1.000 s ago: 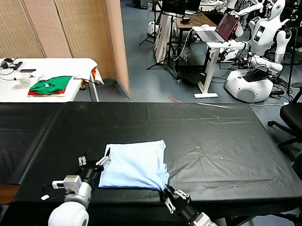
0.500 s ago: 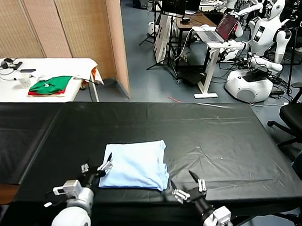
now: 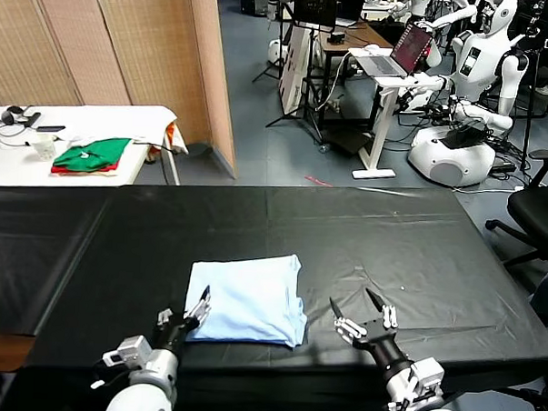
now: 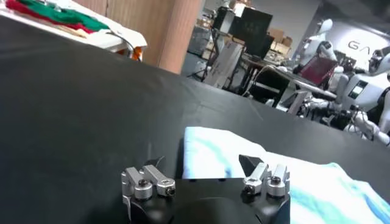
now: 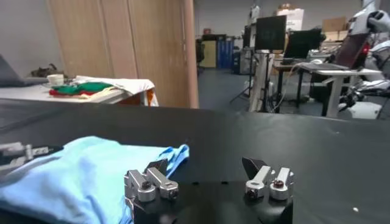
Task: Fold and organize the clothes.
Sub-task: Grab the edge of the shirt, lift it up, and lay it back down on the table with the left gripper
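The clothes are one pale light-blue T-shirt [image 3: 245,298], lying folded into a rough square on the black table [image 3: 418,239] near its front edge. My left gripper [image 3: 186,306] stands open at the shirt's near left corner, holding nothing. In the left wrist view the shirt [image 4: 214,146] lies just beyond the open gripper [image 4: 201,161]. My right gripper [image 3: 352,301] hovers open over bare table, a short way right of the shirt. In the right wrist view its open gripper [image 5: 204,163] is empty, and the shirt [image 5: 79,173] lies off to one side.
A white side table [image 3: 123,119] at the back left carries folded green and red garments [image 3: 92,154]. A wooden screen [image 3: 126,44] stands behind it. Desks, a laptop [image 3: 403,52] and other robots [image 3: 470,96] fill the room beyond; an office chair [image 3: 539,213] is at the right.
My right gripper has opened, let go of the shirt's near right corner and swung out to the right. The left gripper drew back slightly toward the front edge. The shirt stays flat.
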Controlling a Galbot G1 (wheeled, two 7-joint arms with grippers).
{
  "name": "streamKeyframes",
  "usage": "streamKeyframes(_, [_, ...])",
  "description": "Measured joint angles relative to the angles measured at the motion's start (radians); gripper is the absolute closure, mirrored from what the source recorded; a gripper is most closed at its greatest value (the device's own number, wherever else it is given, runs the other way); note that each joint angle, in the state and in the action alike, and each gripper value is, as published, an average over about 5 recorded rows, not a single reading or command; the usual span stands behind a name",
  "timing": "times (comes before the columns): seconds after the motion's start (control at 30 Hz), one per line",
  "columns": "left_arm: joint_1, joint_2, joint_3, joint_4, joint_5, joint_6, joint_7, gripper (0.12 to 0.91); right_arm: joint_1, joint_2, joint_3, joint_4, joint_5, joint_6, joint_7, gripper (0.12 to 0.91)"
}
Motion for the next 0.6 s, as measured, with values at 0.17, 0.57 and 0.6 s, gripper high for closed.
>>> streamKeyframes(0.17, [-0.004,-0.016,-0.012,0.009,-0.078,0.003,-0.003,0.193,0.002,0.011,0.019,0.0,-0.001,0.017,0.002,0.118])
streamKeyframes(0.57, [-0.017,-0.016,-0.033,0.007,-0.208,0.041,-0.026,0.868,0.008,0.028,0.03,-0.006,-0.014,0.029,0.005,0.118])
streamKeyframes(0.6, [-0.018,-0.012,-0.035,0.003,-0.195,0.044,-0.027,0.869,0.007,0.03,0.032,-0.006,-0.016,0.03,0.006,0.118])
